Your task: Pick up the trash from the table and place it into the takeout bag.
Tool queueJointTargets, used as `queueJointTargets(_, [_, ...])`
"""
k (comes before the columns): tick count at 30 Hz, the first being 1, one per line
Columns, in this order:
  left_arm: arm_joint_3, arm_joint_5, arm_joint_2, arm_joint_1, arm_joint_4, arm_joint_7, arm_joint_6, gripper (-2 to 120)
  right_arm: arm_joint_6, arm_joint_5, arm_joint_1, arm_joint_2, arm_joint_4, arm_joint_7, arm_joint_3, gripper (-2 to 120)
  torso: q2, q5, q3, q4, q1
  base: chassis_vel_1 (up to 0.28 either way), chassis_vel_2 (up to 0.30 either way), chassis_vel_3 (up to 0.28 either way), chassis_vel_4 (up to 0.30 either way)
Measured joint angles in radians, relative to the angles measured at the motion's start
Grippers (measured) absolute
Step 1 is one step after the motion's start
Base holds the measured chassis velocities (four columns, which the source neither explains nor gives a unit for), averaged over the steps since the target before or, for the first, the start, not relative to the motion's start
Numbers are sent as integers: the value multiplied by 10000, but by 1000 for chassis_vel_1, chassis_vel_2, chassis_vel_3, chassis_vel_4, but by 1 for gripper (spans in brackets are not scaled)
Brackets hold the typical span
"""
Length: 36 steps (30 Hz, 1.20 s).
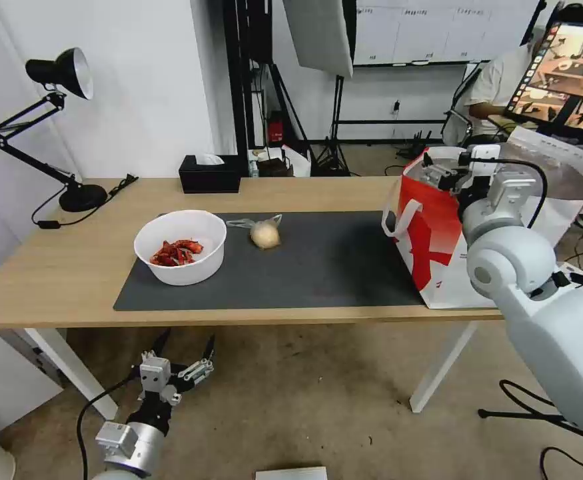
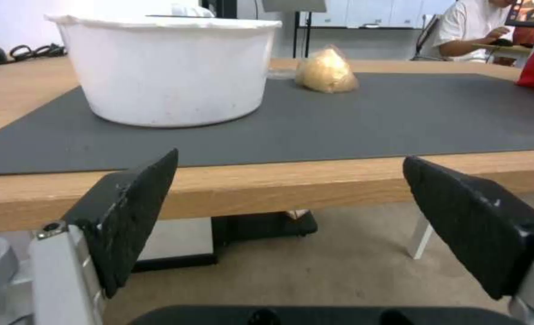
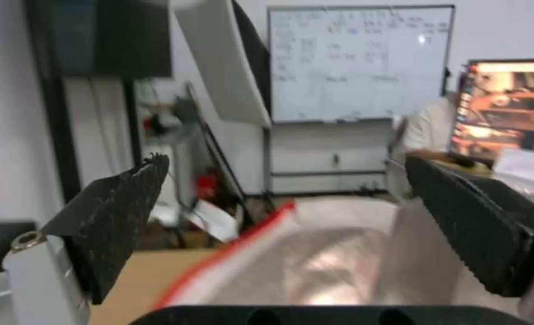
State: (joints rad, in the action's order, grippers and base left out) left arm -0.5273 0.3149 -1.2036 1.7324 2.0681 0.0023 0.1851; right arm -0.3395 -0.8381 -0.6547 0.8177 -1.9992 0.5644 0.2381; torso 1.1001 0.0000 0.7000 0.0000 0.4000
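On the dark mat (image 1: 331,267) of the light-wood table (image 1: 71,267) stands a white bowl (image 1: 180,255) with red food scraps. A clear bag with a beige lump (image 1: 264,233) lies just right of it. The takeout bag (image 1: 431,247), white with a red panel, stands at the table's right end. My right gripper (image 1: 439,170) hovers open over its mouth, and the foil lining (image 3: 327,266) shows below the open right gripper (image 3: 285,161). My left gripper (image 1: 186,343) hangs open below the table's front edge. From the left gripper (image 2: 290,159), the bowl (image 2: 165,76) and lump (image 2: 326,72) sit beyond.
A black desk lamp (image 1: 58,73) stands at the table's back left. A black tissue box (image 1: 209,175) sits at the back edge. White table legs (image 1: 438,367) stand below. Behind are light stands, a whiteboard and a monitor (image 1: 571,73).
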Motion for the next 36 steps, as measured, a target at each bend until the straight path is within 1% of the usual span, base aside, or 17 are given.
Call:
queueJointTargets(1, [0, 0, 0, 0, 0, 0, 0, 100, 0, 0, 0, 0, 0, 0, 0, 100, 0, 0, 0, 0, 0, 0, 0, 0, 0])
queueJointTargets(4, [-23, -6, -31, 47, 0, 0, 45, 100, 721, -708, -541, -225, -727, -648, 225, 100, 0, -1, 0, 2, 0, 0, 0, 0, 0])
queueJointTargets(5, [-23, -6, -31, 47, 0, 0, 45, 100, 721, -708, -541, -225, -727, -648, 225, 100, 0, -1, 0, 2, 0, 0, 0, 0, 0])
queueJointTargets(8, [-64, -24, -50, 86, 9, 1, 125, 100, 1082, -1057, -1787, -451, -1726, -1533, 587, 100, -1, 0, -1, -1, -1, 0, 0, 0, 0])
queueJointTargets(9, [-64, -24, -50, 86, 9, 1, 125, 100, 1082, -1057, -1787, -451, -1726, -1533, 587, 100, -1, 0, -1, -1, -1, 0, 0, 0, 0])
queueJointTargets(12, [-91, -59, -88, 118, 22, 0, 244, 100, 1575, -573, -3446, -494, -2552, -2204, 864, 100, 0, -2, -1, 0, -1, 0, 0, 0, 0])
queueJointTargets(13, [-91, -59, -88, 118, 22, 0, 244, 100, 1575, -573, -3446, -494, -2552, -2204, 864, 100, 0, -2, -1, 0, -1, 0, 0, 0, 0])
queueJointTargets(15, [-91, -113, -122, 145, 24, 2, 289, 100, 2325, 282, -4679, -338, -2674, -2619, 921, 100, 0, 1, -1, 0, 0, 0, 0, 0, 0])
queueJointTargets(16, [-91, -151, -140, 153, 24, 2, 300, 100, 2703, 630, -5193, -239, -2678, -2790, 927, 100, 0, 1, -1, -1, -1, 0, 0, 0, 0])
queueJointTargets(17, [-91, -151, -140, 153, 24, 2, 300, 100, 2703, 630, -5193, -239, -2678, -2790, 927, 100, 0, 1, -1, -1, -1, 0, 0, 0, 0])
queueJointTargets(20, [-91, -227, -176, 203, 23, 7, 350, 100, 3876, 1624, -6607, 188, -2609, -3201, 930, 100, 0, 0, -1, -2, -1, 0, 0, 0, 0])
queueJointTargets(21, [-91, -227, -176, 203, 23, 7, 350, 100, 3876, 1624, -6607, 188, -2609, -3201, 930, 100, 0, 0, -1, -2, -1, 0, 0, 0, 0])
queueJointTargets(24, [-112, -263, -189, 280, 23, 19, 456, 100, 4809, 2395, -7433, 521, -2312, -3313, 938, 100, 0, 1, -1, 0, -1, 0, 0, 0, 0])
queueJointTargets(25, [-112, -263, -189, 280, 23, 19, 456, 100, 4809, 2395, -7433, 521, -2312, -3313, 938, 100, 0, 1, -1, 0, -1, 0, 0, 0, 0])
queueJointTargets(27, [-119, -292, -219, 305, 19, 27, 497, 100, 5195, 2730, -7726, 629, -2094, -3314, 935, 100, 0, 1, -1, -1, -1, 0, 0, 0, 0])
queueJointTargets(28, [-105, -357, -306, 334, -6, 44, 535, 100, 5668, 3123, -8085, 772, -1779, -3318, 892, 100, 0, 0, -1, 0, -1, 0, 0, 0, 0])
queueJointTargets(36, [86, -660, -599, 380, -157, 94, 632, 100, 6618, 3742, -8865, 1253, -727, -3364, 632, 100, 0, 2, -1, -1, -1, 0, 0, 0, 0])
